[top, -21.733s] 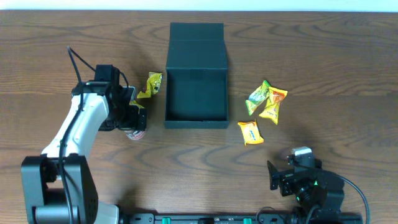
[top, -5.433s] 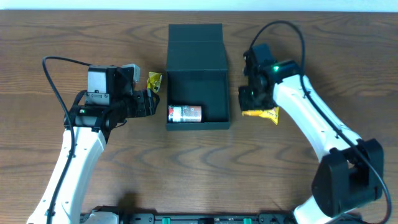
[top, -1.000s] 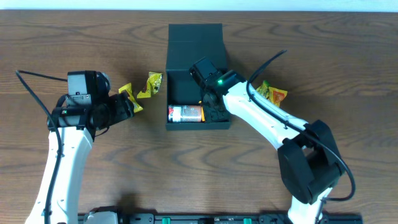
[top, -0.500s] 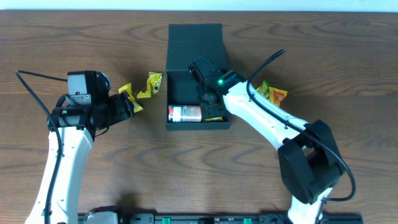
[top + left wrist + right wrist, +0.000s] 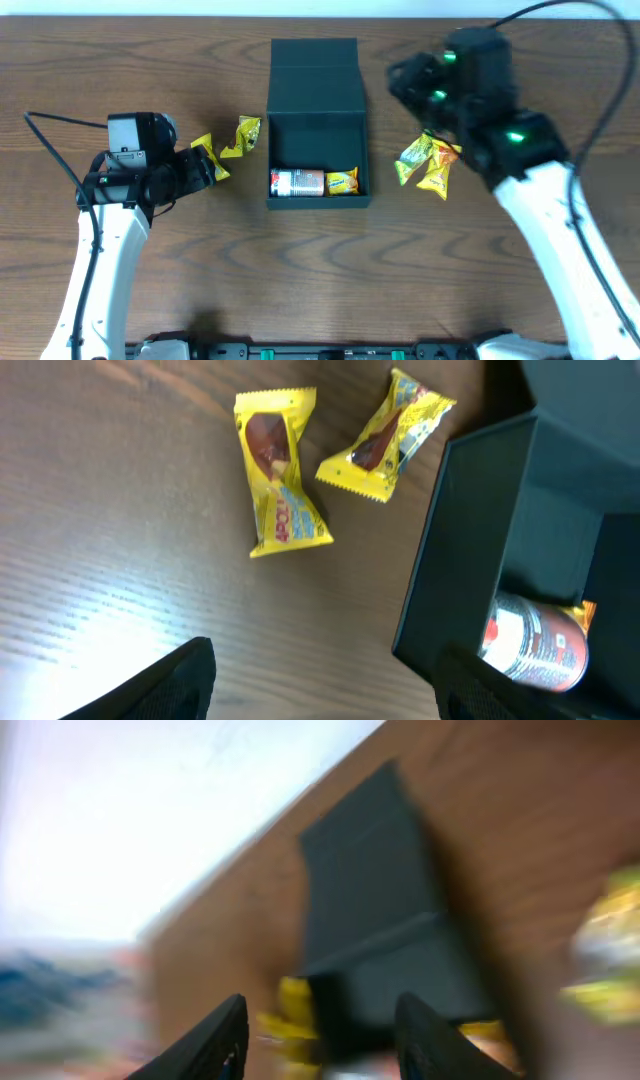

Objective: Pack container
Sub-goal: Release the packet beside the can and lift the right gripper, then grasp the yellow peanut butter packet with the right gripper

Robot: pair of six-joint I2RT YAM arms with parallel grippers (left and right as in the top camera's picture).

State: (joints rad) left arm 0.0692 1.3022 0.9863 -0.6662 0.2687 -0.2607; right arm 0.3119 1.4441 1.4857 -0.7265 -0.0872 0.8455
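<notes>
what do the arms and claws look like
Both arms have white, rounded links with black joints and wrist housings. The left arm carries a thin black cable loop; the right arm shows small green lights. The left claw has dark fingers; the right claw is blurred.

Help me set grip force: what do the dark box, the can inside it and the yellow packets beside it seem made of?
Container: likely rigid card or board, matte dark teal, straight thin walls without sheen.
Can: probably metal, glossy printed red-and-white side; plastic possible.
Yellow packets: thin plastic film, shiny, crimped sawtooth ends.
</notes>
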